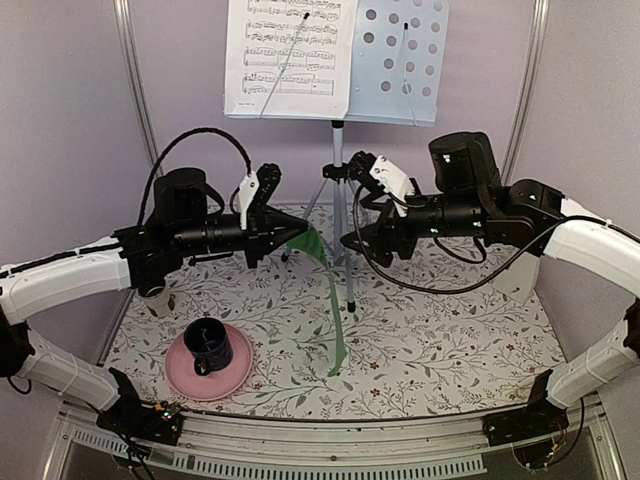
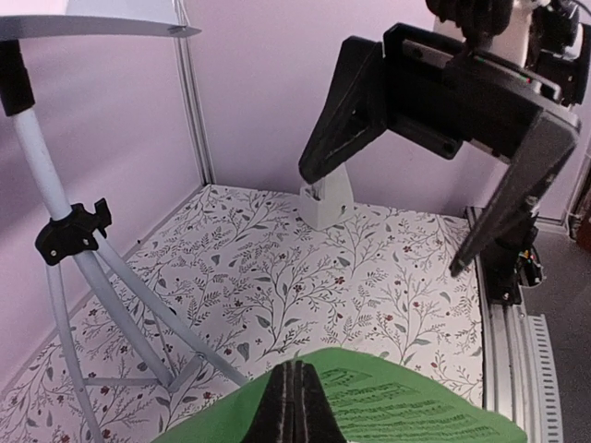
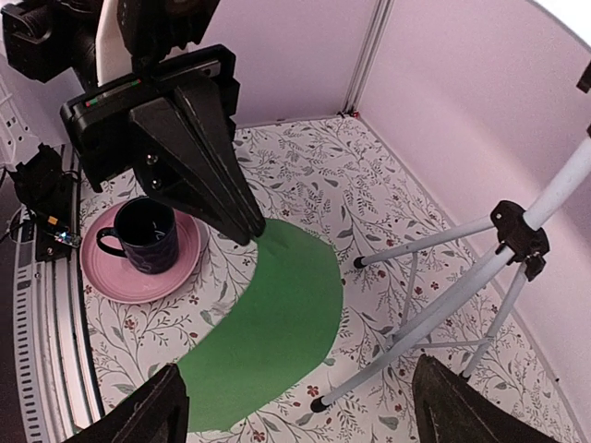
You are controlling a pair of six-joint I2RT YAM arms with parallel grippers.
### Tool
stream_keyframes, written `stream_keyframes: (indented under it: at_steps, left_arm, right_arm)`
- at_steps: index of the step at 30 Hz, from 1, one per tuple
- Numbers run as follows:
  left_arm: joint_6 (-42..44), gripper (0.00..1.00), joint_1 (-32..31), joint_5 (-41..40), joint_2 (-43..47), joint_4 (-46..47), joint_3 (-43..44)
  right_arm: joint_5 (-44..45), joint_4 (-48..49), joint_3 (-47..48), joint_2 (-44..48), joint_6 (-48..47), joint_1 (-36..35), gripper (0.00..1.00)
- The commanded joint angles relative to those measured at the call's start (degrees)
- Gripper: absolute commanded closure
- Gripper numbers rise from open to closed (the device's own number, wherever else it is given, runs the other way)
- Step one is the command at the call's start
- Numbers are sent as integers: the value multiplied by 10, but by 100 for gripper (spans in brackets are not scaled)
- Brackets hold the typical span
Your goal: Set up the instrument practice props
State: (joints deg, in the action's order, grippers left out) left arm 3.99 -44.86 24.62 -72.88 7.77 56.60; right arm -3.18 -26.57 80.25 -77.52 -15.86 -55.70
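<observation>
left gripper [image 1: 285, 233] pinches the top edge of the green sheet of music [image 1: 336, 315], which droops lengthwise above the bench [image 1: 450, 320]. right gripper [image 2: 383, 221] spread, just beside, holding nothing. music stand [image 1: 400, 60] stands behind and above; its bare half, right of the white sheet of music [image 1: 288, 50], lies nearer the right arm.

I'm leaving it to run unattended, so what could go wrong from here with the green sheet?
1. Only the left gripper pinches the green sheet, at one edge; the rest droops above the table, so it could buckle or slip when moved.
2. The sheet hangs right by the tripod leg; it may snag there and jolt the music stand holding the white sheet.
3. The open right gripper sits close by, so the arms might clash.
</observation>
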Motion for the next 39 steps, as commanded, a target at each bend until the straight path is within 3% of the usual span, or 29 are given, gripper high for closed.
stream_keyframes:
  at_steps: [1,7,11,21,24,29,30,32,35,38,39]
  left_arm:
    - [27,100,-24,-50,-24,-82,46]
    - [29,100,-34,-66,-38,-104,74]
    - [27,100,-39,-65,-44,-103,84]
    - [33,100,-47,-64,-51,-103,99]
    - [34,100,-47,-65,-54,-101,100]
    - [35,100,-47,-73,-60,-96,98]
    - [34,100,-47,-79,-59,-92,94]
    - [25,81,-45,-88,-49,-77,84]
    - [-8,43,-23,-97,-17,-42,54]
    - [-61,17,30,-65,34,36,-7]
    - [-75,13,49,-49,51,63,-31]
  right_arm:
    - [49,-50,70,-49,70,-33,14]
    - [73,-42,86,-63,178,-55,13]
    - [84,-35,73,-78,232,-61,19]
    - [149,-110,87,-160,241,-63,32]
    - [164,-128,97,-170,243,-63,42]
    - [165,-126,97,-158,250,-63,75]
    - [164,-122,94,-151,250,-63,87]
    - [163,-109,84,-135,248,-62,99]
    - [131,-79,61,-97,248,-44,100]
    - [66,-21,21,-37,246,-17,100]
    - [47,2,6,-14,238,-12,100]
